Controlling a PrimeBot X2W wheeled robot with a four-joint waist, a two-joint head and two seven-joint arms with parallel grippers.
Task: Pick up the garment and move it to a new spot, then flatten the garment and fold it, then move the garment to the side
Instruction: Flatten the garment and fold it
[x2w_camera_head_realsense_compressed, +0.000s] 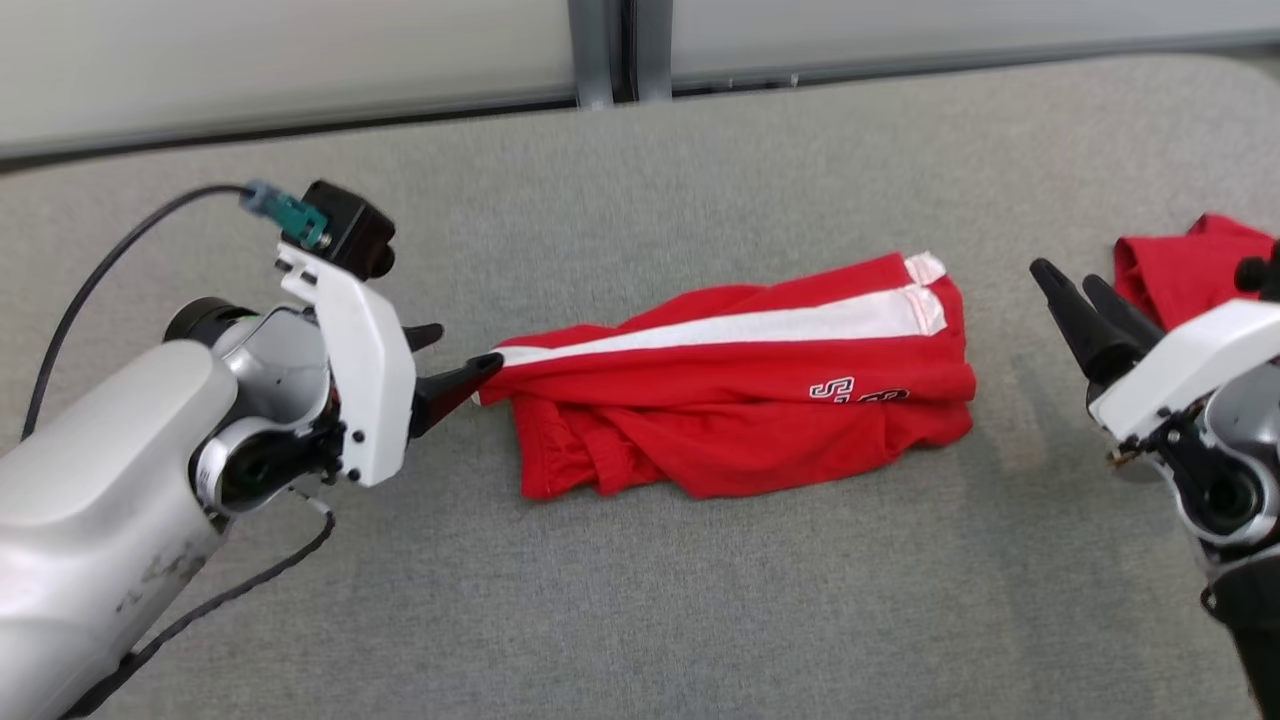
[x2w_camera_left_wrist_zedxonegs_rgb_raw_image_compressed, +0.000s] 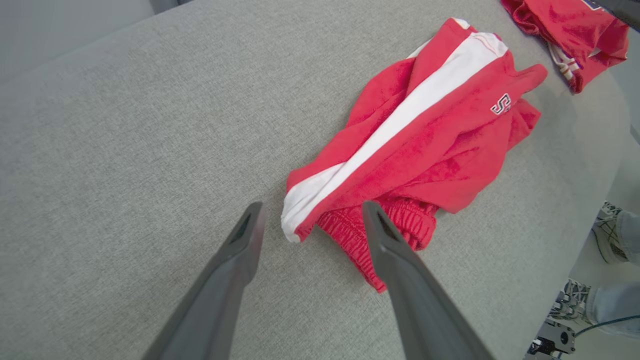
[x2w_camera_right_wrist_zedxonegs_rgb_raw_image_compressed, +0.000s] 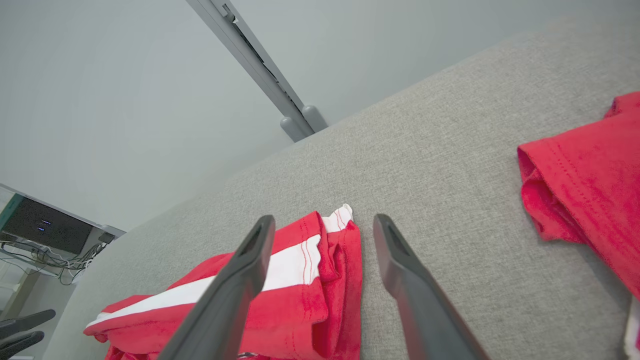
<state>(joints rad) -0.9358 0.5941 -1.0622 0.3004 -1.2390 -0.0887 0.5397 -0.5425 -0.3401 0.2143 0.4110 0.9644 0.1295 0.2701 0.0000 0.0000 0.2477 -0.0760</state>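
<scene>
The garment (x2w_camera_head_realsense_compressed: 740, 385) is a pair of red shorts with a white side stripe, lying folded and bunched at the middle of the grey table (x2w_camera_head_realsense_compressed: 700, 620). My left gripper (x2w_camera_head_realsense_compressed: 455, 360) stands open at its left end, the lower finger above and just short of the stripe's tip. From the left wrist, the left gripper (x2w_camera_left_wrist_zedxonegs_rgb_raw_image_compressed: 312, 207) has the white stripe end of the garment (x2w_camera_left_wrist_zedxonegs_rgb_raw_image_compressed: 440, 140) lying loose beyond its fingertips. My right gripper (x2w_camera_head_realsense_compressed: 1070, 280) stands open to the right, apart from the cloth. In the right wrist view, the right gripper (x2w_camera_right_wrist_zedxonegs_rgb_raw_image_compressed: 324, 221) points at the hem of the garment (x2w_camera_right_wrist_zedxonegs_rgb_raw_image_compressed: 300, 300).
A second red cloth (x2w_camera_head_realsense_compressed: 1170, 270) lies at the table's right edge, behind my right gripper, and shows as the red cloth (x2w_camera_right_wrist_zedxonegs_rgb_raw_image_compressed: 590, 185) and the red cloth (x2w_camera_left_wrist_zedxonegs_rgb_raw_image_compressed: 565, 30). A person's shoes (x2w_camera_left_wrist_zedxonegs_rgb_raw_image_compressed: 610, 240) stand beside the table. A grey wall rail (x2w_camera_head_realsense_compressed: 610, 50) runs behind.
</scene>
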